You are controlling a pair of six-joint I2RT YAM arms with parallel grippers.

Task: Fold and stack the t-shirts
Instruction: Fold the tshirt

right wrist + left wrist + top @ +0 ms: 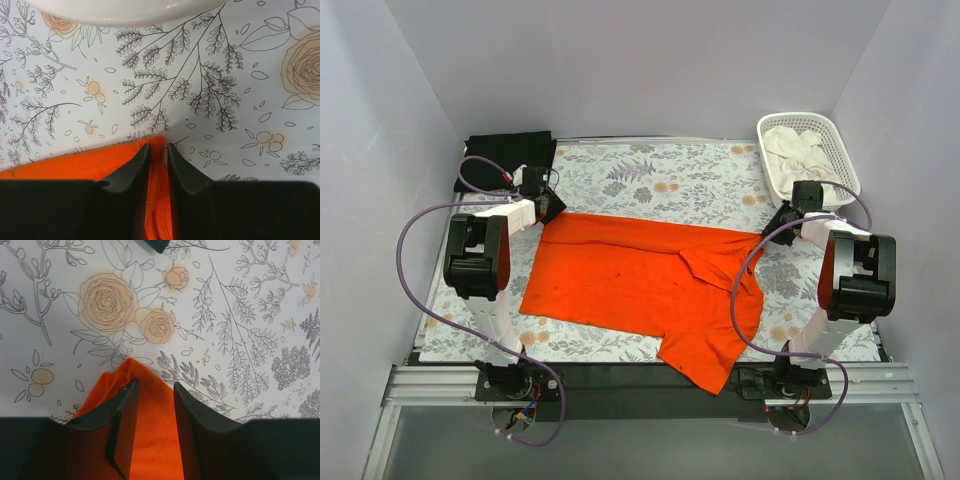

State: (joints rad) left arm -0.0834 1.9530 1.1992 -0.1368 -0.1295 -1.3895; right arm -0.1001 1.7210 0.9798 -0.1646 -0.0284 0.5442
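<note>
A bright orange t-shirt (640,285) lies spread across the middle of the tablecloth, its far edge folded over and one sleeve reaching the near edge. My left gripper (552,205) is down at the shirt's far-left corner. In the left wrist view that gripper (154,385) stands open, with the orange cloth (150,430) lying loose between the fingers. My right gripper (778,220) is at the far-right corner. In the right wrist view it (157,146) shows a narrow gap with the folded shirt edge (159,210) in it. A folded black t-shirt (507,155) lies at the far-left corner.
A white lattice basket (840,140) holding white cloth (800,150) stands at the far right, just beyond my right gripper; its rim (125,10) shows in the right wrist view. The floral tablecloth (660,175) covers the table. White walls enclose three sides.
</note>
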